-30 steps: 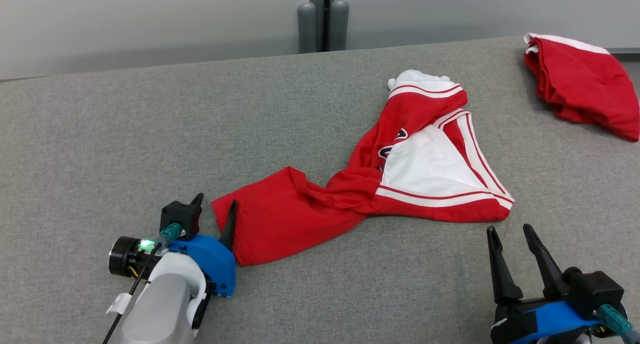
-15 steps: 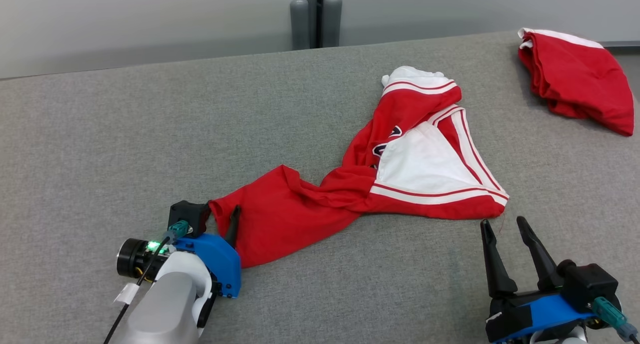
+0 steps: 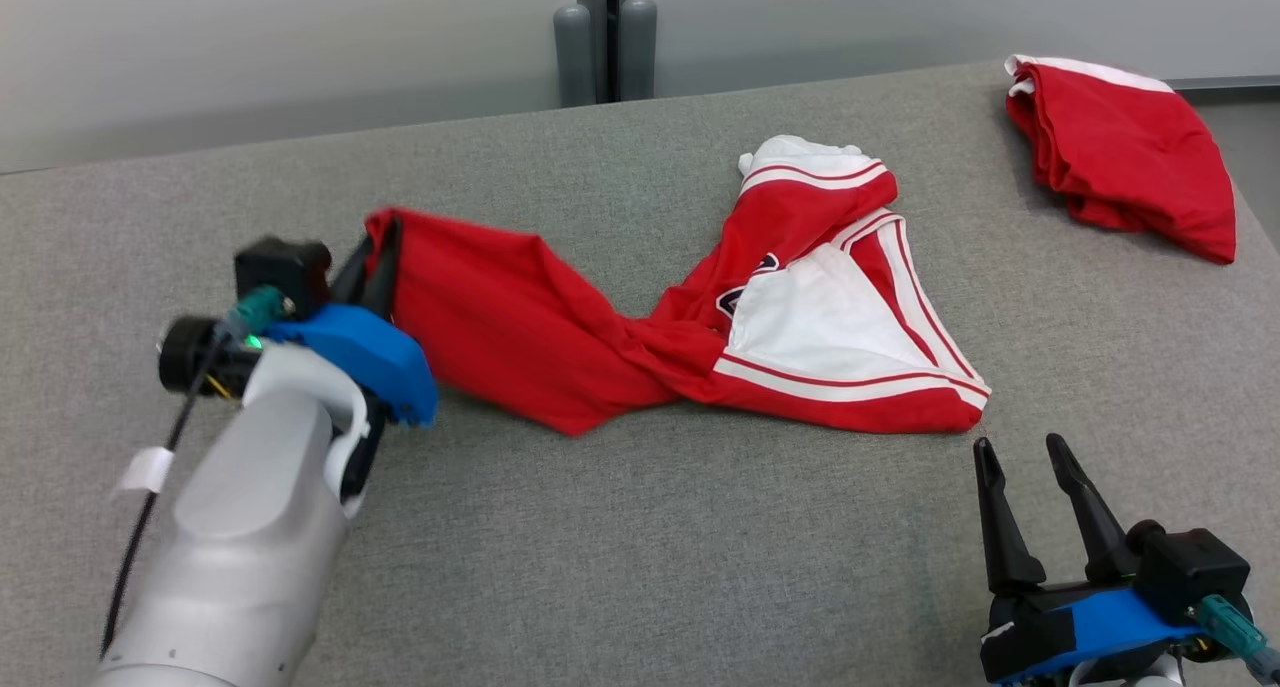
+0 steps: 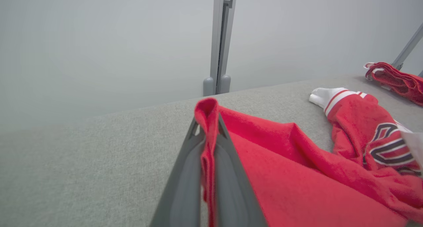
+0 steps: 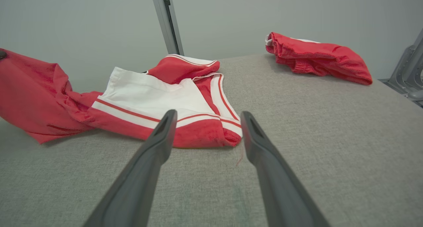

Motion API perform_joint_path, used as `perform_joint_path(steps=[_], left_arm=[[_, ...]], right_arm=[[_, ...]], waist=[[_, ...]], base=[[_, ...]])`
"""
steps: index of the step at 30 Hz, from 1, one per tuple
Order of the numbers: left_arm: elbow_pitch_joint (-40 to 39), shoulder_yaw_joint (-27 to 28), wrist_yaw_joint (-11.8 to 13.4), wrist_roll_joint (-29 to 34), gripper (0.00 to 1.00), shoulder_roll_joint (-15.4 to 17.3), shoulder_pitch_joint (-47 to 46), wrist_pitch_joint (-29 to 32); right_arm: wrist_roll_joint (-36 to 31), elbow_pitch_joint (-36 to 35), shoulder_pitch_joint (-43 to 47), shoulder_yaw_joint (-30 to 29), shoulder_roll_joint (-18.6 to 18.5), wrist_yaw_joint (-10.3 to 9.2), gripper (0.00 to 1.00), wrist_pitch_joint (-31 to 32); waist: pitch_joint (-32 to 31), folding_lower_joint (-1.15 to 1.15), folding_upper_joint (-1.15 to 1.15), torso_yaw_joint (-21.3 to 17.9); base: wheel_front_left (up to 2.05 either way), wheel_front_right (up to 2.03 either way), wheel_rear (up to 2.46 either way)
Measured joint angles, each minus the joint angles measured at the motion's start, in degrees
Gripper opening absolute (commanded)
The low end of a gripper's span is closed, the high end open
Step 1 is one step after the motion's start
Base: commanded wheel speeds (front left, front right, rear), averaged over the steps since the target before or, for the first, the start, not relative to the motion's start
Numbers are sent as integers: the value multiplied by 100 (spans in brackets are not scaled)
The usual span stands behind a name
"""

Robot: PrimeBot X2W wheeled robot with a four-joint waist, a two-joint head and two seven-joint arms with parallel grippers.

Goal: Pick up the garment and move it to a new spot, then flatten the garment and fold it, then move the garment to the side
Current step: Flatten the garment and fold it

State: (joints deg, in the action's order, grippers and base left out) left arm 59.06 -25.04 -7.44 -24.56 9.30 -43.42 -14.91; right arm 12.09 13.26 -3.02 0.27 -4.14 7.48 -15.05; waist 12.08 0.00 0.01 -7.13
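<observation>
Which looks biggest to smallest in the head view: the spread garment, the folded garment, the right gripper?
1. The spread garment, by far the largest.
2-3. The folded garment and the right gripper look about alike; the gripper is nearer the camera and cut off by the frame, so I won't rank them.

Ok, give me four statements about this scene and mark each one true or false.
1. The left tool is shut on a corner of the garment. True.
2. The right tool grips the garment. False: it is open and apart from the garment.
3. A red bundle lies at the far right of the table. True.
4. The garment lies flat. False: it is twisted at its middle.
</observation>
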Motion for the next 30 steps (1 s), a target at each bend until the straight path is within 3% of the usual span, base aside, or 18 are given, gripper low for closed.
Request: perform_joint_path(steps=[7, 20, 30], left_arm=[[-1157, 348, 41, 230, 0, 157, 103, -9], [-3171, 82, 25, 917, 0, 76, 2791, -9], [-3563, 42, 23, 1294, 0, 20, 4102, -9]], right_arm=[[10, -14, 103, -74, 3, 0, 100, 0], [60, -2, 308, -53, 25, 0, 100, -1], [89, 91, 354, -42, -33, 0, 100, 0]], waist=[[-135, 0, 0, 74], [-339, -1, 0, 597], [-479, -1, -1, 925]], base=[[0, 0, 0], [0, 0, 0], [0, 0, 0]])
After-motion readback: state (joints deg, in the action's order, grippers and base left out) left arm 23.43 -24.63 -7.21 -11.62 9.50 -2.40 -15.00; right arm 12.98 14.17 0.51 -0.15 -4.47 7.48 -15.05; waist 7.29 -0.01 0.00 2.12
